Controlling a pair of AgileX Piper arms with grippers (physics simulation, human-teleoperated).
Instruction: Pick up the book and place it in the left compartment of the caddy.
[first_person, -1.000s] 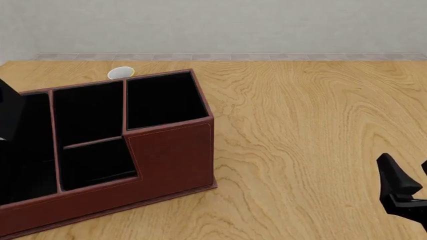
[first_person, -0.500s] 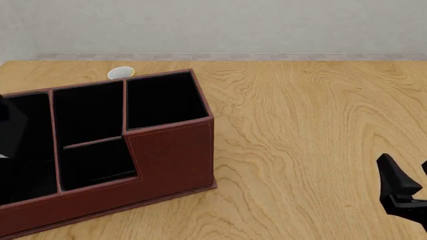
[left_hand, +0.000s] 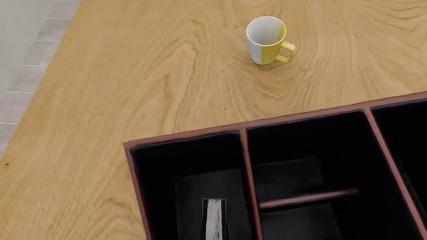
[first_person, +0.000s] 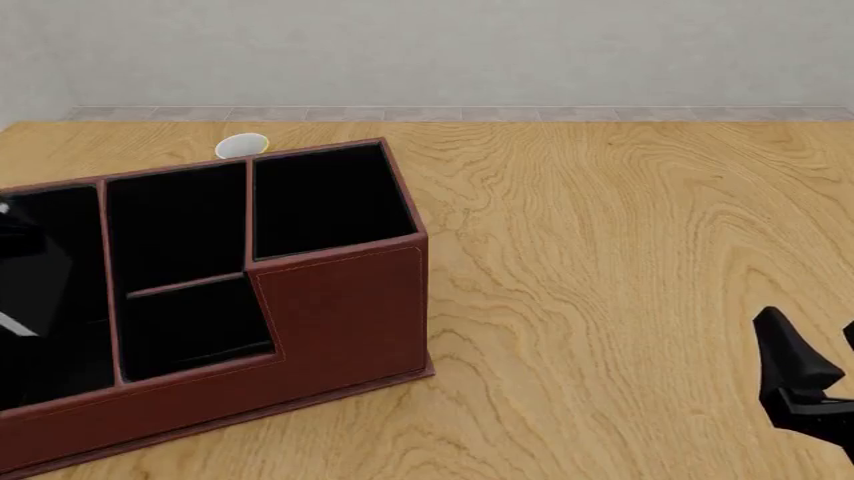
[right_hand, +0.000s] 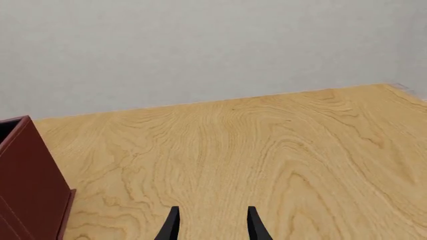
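Below the unseen left jaws, the book (left_hand: 213, 220) had sunk deeper into the left compartment (left_hand: 193, 190); the right gripper (right_hand: 210, 225) idled open.

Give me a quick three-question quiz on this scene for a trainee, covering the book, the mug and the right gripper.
1. True or false: the yellow-and-white ceramic mug stands inside the reddish-brown leather-look caddy.
2. Where is the slim black book with white page edges? A) on edge in the caddy's large black-lined left compartment; B) in a small square section; C) flat on the wooden table.
3. What does the right gripper hold?
Key: 1 false, the mug stands on the table beyond the caddy. 2 A. 3 nothing; its fingers are apart with only table between them.
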